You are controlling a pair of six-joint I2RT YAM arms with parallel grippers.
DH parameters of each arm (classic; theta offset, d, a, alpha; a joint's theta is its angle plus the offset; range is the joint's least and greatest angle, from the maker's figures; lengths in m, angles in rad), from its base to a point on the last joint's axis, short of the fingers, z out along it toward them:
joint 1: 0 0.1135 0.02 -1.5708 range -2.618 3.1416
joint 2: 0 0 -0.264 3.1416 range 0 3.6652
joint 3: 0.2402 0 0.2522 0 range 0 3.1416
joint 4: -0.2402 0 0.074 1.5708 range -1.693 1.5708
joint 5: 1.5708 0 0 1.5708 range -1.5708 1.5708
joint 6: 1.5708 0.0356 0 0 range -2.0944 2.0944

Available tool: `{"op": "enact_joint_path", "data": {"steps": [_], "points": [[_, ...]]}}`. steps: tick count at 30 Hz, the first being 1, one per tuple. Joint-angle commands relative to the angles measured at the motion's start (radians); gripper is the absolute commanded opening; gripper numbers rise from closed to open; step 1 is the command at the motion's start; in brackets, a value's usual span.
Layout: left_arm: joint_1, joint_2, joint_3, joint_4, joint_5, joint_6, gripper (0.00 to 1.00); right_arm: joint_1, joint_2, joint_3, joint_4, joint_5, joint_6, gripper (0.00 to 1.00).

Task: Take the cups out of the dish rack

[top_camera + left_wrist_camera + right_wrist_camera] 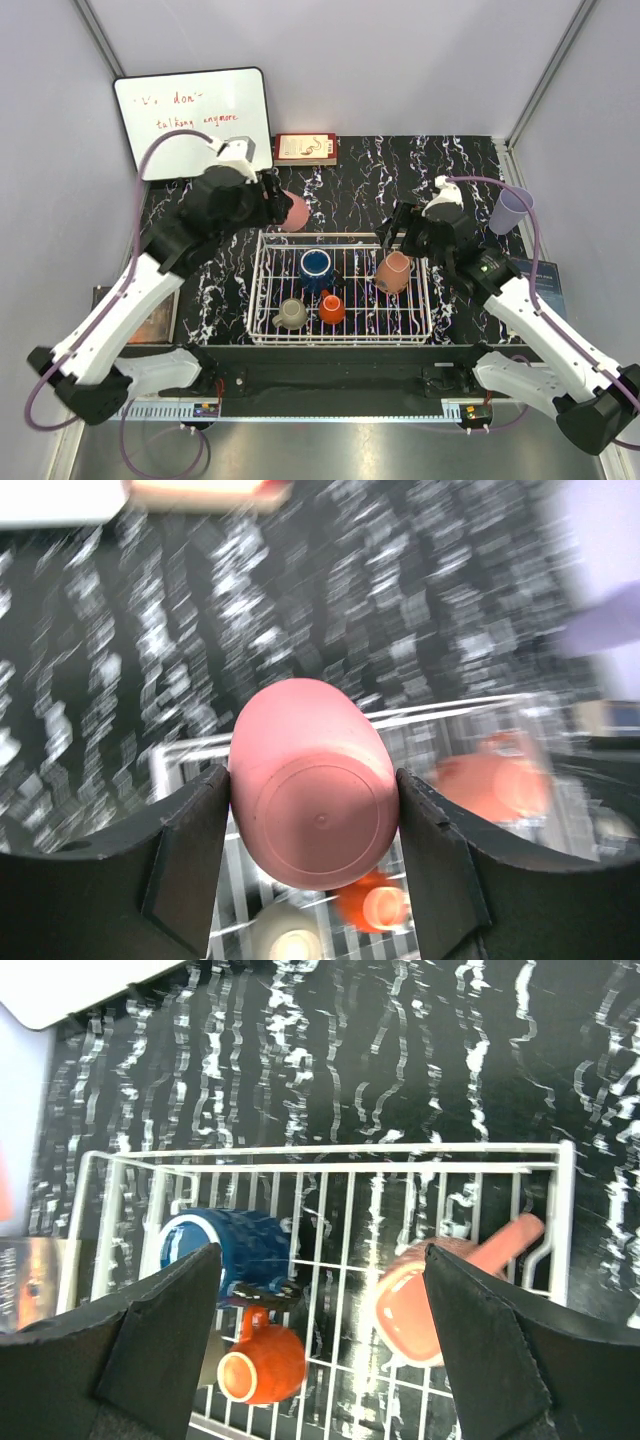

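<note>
Wrist and top views show left end effector (313, 815) clamping salmon-pink cup (308, 770), right end effector (320, 1305) spread empty.

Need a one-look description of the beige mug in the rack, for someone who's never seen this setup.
Find the white wire dish rack on the black marbled table. In its near-left corner, on the arms' side, sits the beige mug, just left of the orange cup. It is the rack's only pale cup; its neighbours are bright orange and a dark blue mug.
</note>
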Motion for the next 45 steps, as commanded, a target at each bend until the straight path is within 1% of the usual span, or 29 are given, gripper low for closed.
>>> {"op": "enact_joint_path", "data": {"steps": [1,2,3,5,6,8,9,11,12,14,18,20,32,35,36,38,42,43,44,45], "points": [[0.000,-0.115,-0.062,0.222,0.237,0.033,0.03,0.007,-0.049,-0.043,0.118,-0.063,0.017,0.89],[0.002,-0.132,-0.129,0.272,0.333,0.022,0.03,0.007,-0.064,-0.066,0.155,-0.100,0.030,0.88],[0.002,-0.157,-0.160,0.365,0.375,0.008,0.03,0.007,-0.099,-0.088,0.246,-0.170,0.043,0.88],[0.002,-0.172,-0.233,0.441,0.470,-0.027,0.00,0.005,-0.138,-0.154,0.328,-0.230,0.078,0.87],[0.004,-0.182,-0.252,0.514,0.498,-0.041,0.00,0.010,-0.164,-0.168,0.371,-0.271,0.081,0.87],[0.004,-0.192,-0.302,0.587,0.572,-0.079,0.00,0.008,-0.179,-0.174,0.401,-0.310,0.087,0.87],[0.004,-0.198,-0.316,0.651,0.590,-0.092,0.00,0.005,-0.195,-0.178,0.425,-0.344,0.092,0.87],[0.005,-0.202,-0.344,0.704,0.658,-0.122,0.00,0.007,-0.212,-0.188,0.454,-0.376,0.101,0.87],[0.008,-0.203,-0.352,0.757,0.673,-0.133,0.00,0.007,-0.230,-0.197,0.505,-0.407,0.107,0.87],[0.019,-0.206,-0.382,0.808,0.715,-0.170,0.00,0.007,-0.248,-0.209,0.561,-0.443,0.133,0.87],[0.054,-0.202,-0.428,0.958,0.762,-0.239,0.00,0.005,-0.265,-0.237,0.623,-0.493,0.184,0.85],[0.068,-0.186,-0.444,0.991,0.781,-0.276,0.00,0.008,-0.255,-0.235,0.645,-0.531,0.202,0.83],[0.068,-0.108,-0.464,1.103,0.830,-0.356,0.00,0.008,-0.158,-0.225,0.793,-0.646,0.258,0.78],[0.068,-0.076,-0.467,1.123,0.841,-0.380,0.00,0.008,-0.123,-0.215,0.829,-0.666,0.270,0.74],[0.068,-0.068,-0.470,1.142,0.845,-0.397,0.00,0.008,-0.112,-0.214,0.841,-0.674,0.274,0.70],[0.063,-0.042,-0.473,1.172,0.857,-0.411,0.00,0.010,-0.089,-0.215,0.876,-0.687,0.288,0.66],[0.057,-0.014,-0.468,1.179,0.864,-0.417,0.00,0.018,-0.071,-0.221,0.887,-0.689,0.291,0.52],[0.056,-0.007,-0.468,1.178,0.868,-0.415,0.00,0.018,-0.069,-0.223,0.887,-0.691,0.291,0.44],[0.056,-0.005,-0.468,1.169,0.868,-0.414,0.00,0.018,-0.069,-0.225,0.882,-0.692,0.291,0.40],[0.056,-0.002,-0.464,1.160,0.868,-0.405,0.00,0.018,-0.069,-0.228,0.879,-0.689,0.290,0.33]]}}
